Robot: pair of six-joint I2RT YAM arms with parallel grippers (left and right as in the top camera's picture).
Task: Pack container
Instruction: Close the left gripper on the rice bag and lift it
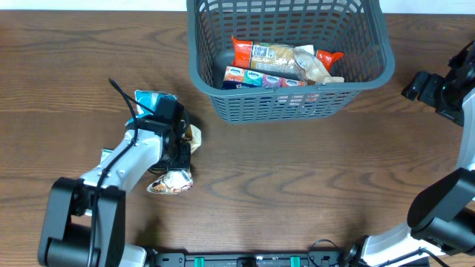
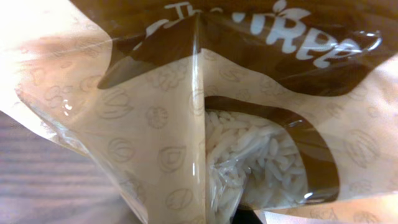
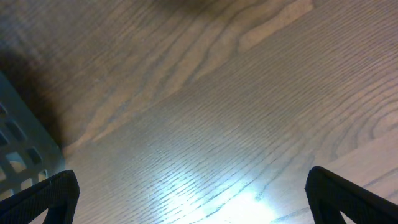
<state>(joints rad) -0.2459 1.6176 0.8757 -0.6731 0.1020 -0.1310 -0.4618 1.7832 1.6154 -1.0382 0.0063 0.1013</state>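
Tan packet in left gripper — container apart.

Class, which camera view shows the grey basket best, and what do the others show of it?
The overhead view: the container appears almost whole, with packets inside. The right wrist view catches only a piece of its slotted wall at the left edge. The left wrist view shows none of it; a tan packet fills the frame.

I'm watching my left gripper clamping shut on a tan snack packet lying on the wooden table, just beside a blue-and-white packet. The grey container is holding a red-ended packet and a pastel pack, while my right gripper is hanging to its right.
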